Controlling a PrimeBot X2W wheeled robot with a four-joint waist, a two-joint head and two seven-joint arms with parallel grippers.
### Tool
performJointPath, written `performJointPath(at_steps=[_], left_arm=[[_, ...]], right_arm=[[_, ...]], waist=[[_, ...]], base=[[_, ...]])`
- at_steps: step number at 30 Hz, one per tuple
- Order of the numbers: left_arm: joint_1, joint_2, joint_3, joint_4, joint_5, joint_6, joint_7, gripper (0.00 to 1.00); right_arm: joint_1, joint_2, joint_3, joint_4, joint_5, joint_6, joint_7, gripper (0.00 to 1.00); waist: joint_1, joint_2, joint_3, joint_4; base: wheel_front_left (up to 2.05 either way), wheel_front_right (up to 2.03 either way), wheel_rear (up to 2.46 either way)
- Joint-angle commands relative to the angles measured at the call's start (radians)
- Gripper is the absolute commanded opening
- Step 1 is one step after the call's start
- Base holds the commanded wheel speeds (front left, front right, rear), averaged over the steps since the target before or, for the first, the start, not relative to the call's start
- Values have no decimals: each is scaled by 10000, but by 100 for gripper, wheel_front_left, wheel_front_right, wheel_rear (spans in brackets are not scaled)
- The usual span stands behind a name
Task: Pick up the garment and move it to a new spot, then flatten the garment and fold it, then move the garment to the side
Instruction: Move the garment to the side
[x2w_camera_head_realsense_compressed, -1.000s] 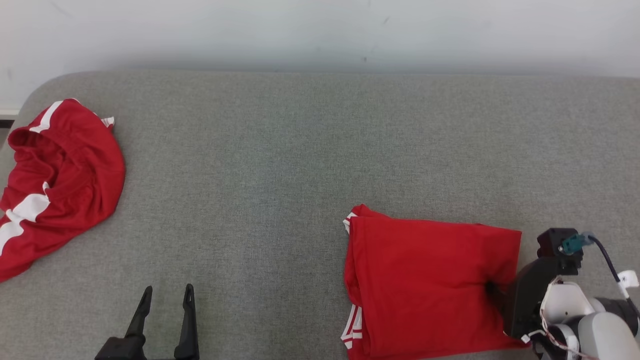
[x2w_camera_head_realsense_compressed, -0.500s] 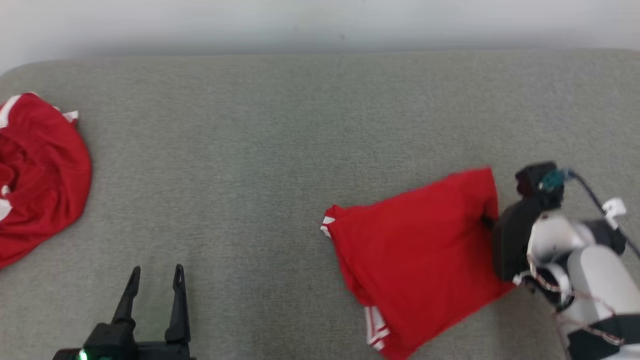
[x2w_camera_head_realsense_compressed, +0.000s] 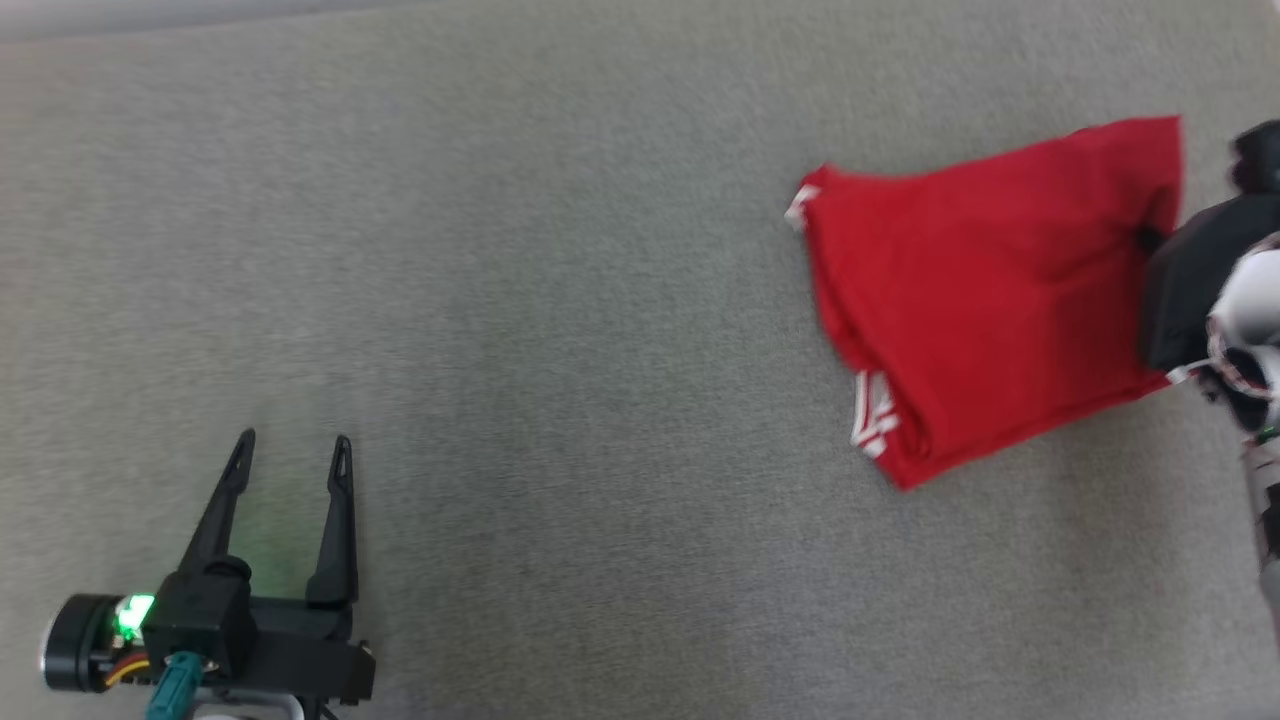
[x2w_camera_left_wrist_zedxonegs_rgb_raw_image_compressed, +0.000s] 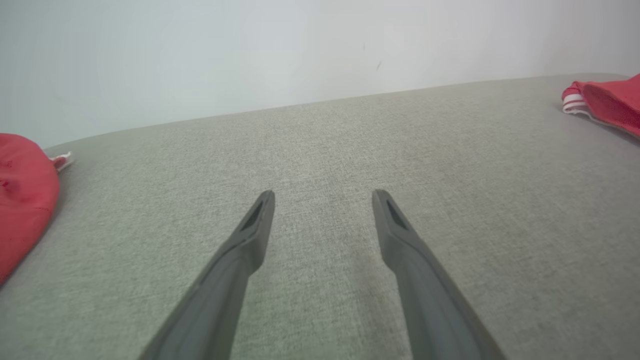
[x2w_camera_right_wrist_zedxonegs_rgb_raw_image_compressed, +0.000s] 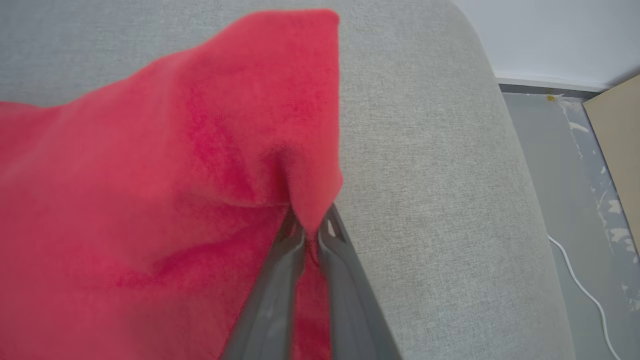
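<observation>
The folded red garment with white stripes lies at the right of the grey table, turned askew. My right gripper is at its right edge and shut on it. In the right wrist view the two fingers pinch a raised fold of the red garment, with the right gripper closed tight on the cloth. My left gripper stands open over bare table at the lower left, holding nothing. The left wrist view has the left gripper open too, and the garment's striped end at far right.
A second, crumpled red garment lies at the table's left end. The padded grey table ends in a rounded right edge close to my right gripper. Beyond it are the floor and a white cable.
The right gripper has shut on the garment's right edge and dragged it farther back and right, swinging it askew. The head camera has shifted, so the crumpled garment has left its view.
</observation>
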Motion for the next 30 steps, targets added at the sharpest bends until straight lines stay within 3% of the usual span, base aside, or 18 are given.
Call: performJointPath(at_steps=[1,12,23,24,25,30], left_arm=[[-194,152,-25,-179,107,-12,55,100],[-305,671,-400,-1484,376,-123,850,100],[-77,732,-704,-1932,336,-97,1190,100],[-65,731,-710,-1935,327,-93,1192,100],[-61,733,-715,-1930,314,-72,1185,100],[-128,685,-762,-1849,249,-25,1105,100]], right_arm=[[-280,-146,-296,257,-65,-21,-221,0],[-823,-1433,-848,1424,-1177,-21,-1872,0],[-1389,-1519,-1980,1917,-3769,-22,-4377,0],[-1386,-1467,-2062,1937,-3999,-22,-4532,35],[-1386,-1400,-2139,1930,-4225,-22,-4722,100],[-1462,-1126,-2497,1812,-4921,-22,-5579,100]], waist=[[-2,-2,942,-927],[-2,-2,1766,-1444],[-2,-2,2070,-1242],[-2,-2,2076,-1233],[-2,-2,2080,-1232],[-2,-2,2034,-1258]], base=[[0,0,0],[0,0,0],[0,0,0],[0,0,0],[0,0,0],[0,0,0]])
